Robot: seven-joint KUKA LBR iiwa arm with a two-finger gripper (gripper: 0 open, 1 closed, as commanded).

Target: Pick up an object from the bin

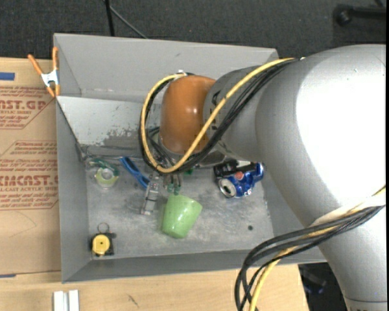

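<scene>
The grey metal bin [181,63] has a scuffed, speckled floor. The smooth plastic cup [180,216] is pale green. The crushed drink can [240,178] is blue with white and black patches. The small round disc [101,244] is yellow with a dark centre. The rounded wrist cover [181,112] is orange, the looping cables [144,118] are yellow and black, and the broad arm casing [324,141] is silver-grey.

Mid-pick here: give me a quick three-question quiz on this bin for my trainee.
1. Which of these lies nearest the hand? A) yellow disc B) green cup C) blue can
2. True or false: the blue can touches the green cup.
3. Fill in: the yellow disc lies in the view's ___ bin corner.
Key: 1 B; 2 false, they lie apart; 3 lower-left.
</scene>
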